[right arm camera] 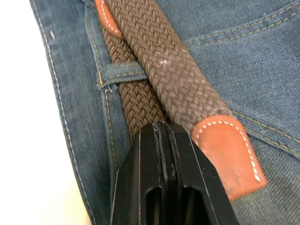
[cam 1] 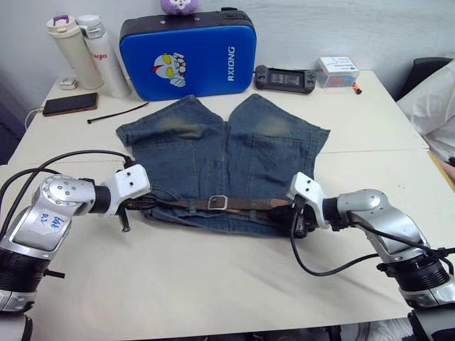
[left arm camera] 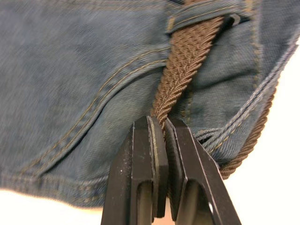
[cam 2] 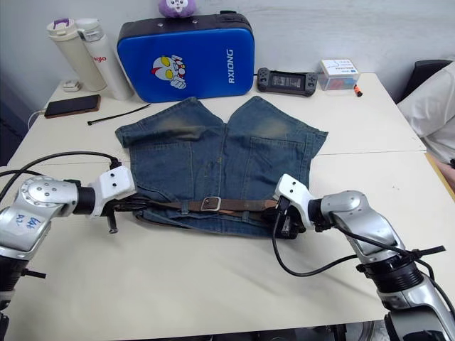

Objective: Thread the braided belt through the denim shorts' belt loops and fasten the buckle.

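The belt (cam 1: 234, 204) is lying along the shorts (cam 1: 220, 160) waistband. At 9 o'clock the left pincer (left arm camera: 161, 129) is being clamped on it; at 3 o'clock the right pincer (right arm camera: 161, 131) is likewise pinching the belt.

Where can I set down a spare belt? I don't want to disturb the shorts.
The widest bare patch of table is the near part, between the two arms and below the shorts. Another lies right of the shorts, in front of the game controller. The far edge is crowded: bottles, phone, cable tie, blue case, small box.
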Controlling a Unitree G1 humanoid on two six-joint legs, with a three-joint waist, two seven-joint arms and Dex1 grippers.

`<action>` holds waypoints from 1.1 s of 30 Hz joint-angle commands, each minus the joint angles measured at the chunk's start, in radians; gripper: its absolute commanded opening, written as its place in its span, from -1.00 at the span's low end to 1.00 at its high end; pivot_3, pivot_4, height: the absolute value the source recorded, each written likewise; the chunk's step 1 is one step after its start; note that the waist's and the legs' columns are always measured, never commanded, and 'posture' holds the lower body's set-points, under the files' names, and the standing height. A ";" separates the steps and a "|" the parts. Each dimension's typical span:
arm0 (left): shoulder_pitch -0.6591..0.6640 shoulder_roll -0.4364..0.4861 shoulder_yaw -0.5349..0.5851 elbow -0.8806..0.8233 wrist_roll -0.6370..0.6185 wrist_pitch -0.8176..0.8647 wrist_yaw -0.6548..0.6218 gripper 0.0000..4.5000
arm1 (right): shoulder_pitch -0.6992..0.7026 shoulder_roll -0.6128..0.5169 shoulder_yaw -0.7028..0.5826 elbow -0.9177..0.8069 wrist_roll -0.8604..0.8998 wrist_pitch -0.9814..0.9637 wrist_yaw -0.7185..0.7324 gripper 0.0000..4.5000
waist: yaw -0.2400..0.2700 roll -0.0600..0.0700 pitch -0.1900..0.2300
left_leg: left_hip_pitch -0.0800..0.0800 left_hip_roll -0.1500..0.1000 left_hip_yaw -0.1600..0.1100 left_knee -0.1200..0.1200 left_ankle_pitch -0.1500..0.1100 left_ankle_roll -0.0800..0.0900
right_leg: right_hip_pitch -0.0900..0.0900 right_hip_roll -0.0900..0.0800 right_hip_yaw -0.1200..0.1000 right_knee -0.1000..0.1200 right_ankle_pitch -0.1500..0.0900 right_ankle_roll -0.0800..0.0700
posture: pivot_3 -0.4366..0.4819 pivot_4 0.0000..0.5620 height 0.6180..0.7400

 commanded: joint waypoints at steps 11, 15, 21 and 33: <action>0.052 -0.026 0.141 0.016 -0.107 0.079 0.013 -0.11 | 0.015 -0.020 0.020 0.025 -0.018 0.043 -0.004 -1.00 | 0.003 -0.001 0.000 | 0.000 0.000 0.000 0.001 0.000 0.000 | 0.000 -0.001 0.000 0.001 0.000 0.000 | -0.05 -0.47 0.75; 0.046 -0.039 0.142 -0.004 -0.137 0.021 -0.040 0.45 | 0.019 -0.018 0.017 0.015 -0.014 0.049 -0.007 -1.00 | 0.004 -0.001 -0.001 | 0.000 0.000 0.000 0.001 0.000 0.000 | 0.000 -0.001 0.000 0.001 0.000 0.000 | -0.05 -0.47 0.75; 0.059 -0.045 0.091 -0.053 -0.089 -0.081 -0.067 0.45 | 0.021 -0.015 0.012 0.011 -0.013 0.054 -0.008 -1.00 | 0.004 -0.001 -0.001 | 0.000 -0.001 0.000 0.002 0.000 0.000 | 0.000 -0.001 0.000 0.001 0.000 0.000 | -0.05 -0.47 0.75; -0.015 -0.132 -0.026 -0.079 0.011 -0.098 -0.018 0.45 | 0.025 -0.015 0.004 0.004 -0.011 0.062 -0.016 -1.00 | 0.006 -0.001 -0.001 | 0.000 -0.001 0.000 0.002 0.000 0.000 | 0.000 -0.001 0.000 0.002 0.000 0.000 | -0.05 -0.47 0.75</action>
